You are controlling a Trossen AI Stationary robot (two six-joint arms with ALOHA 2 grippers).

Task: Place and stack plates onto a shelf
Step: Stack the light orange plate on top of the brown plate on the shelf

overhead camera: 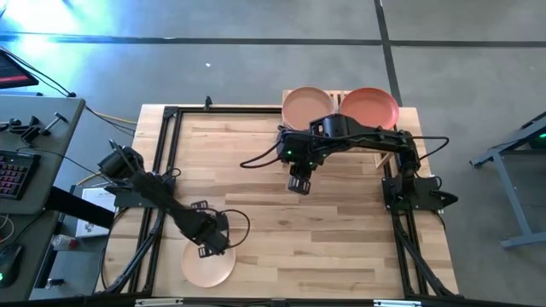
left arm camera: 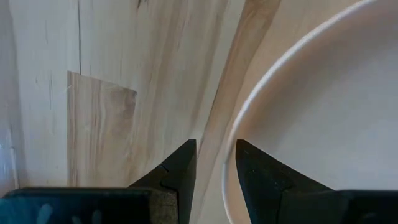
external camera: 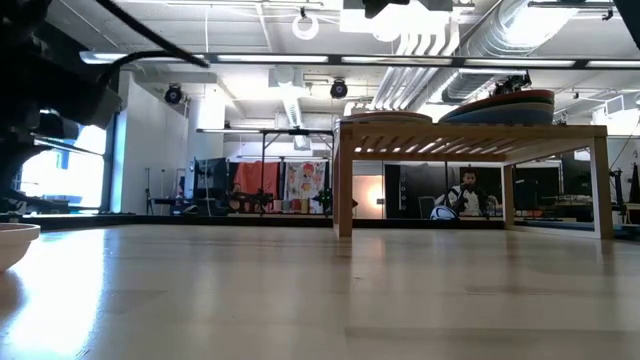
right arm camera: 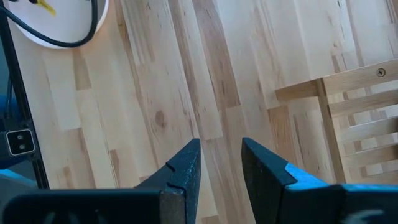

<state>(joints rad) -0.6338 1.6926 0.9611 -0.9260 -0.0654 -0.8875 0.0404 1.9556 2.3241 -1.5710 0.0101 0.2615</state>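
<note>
From above, you see the left end effector [overhead camera: 211, 239] near the counter's [overhead camera: 281, 256] front edge, over the far rim of a peach plate [overhead camera: 207, 266] that lies alone close to the front-left corner. Your right end effector [overhead camera: 299, 183] hangs over bare wood toward the back of the counter, just in front of the shelf [overhead camera: 337, 101]. The shelf sits at the back edge, toward the right corner, and carries two piles side by side: a tan-pink plate [overhead camera: 304, 106] tops the left one and an orange-red plate [overhead camera: 370, 107] tops the right one.

From counter height, you see the shelf [external camera: 470, 135] standing on its legs, with a low pile [external camera: 385, 118] on its left half and a taller pile [external camera: 500, 105] on its right half. The peach plate's rim [external camera: 15, 243] shows at the counter's left edge.

In the left wrist view, your fingers [left arm camera: 177, 171] stand slightly apart, gripping nothing; the plate's rim [left arm camera: 261, 87] curves just beside the gap between the tips.

In the right wrist view, your fingers [right arm camera: 186, 168] are likewise a little apart and empty above the boards, with a corner of the shelf [right arm camera: 348, 106] beside them and the peach plate [right arm camera: 56, 22] well apart across the counter.
</note>
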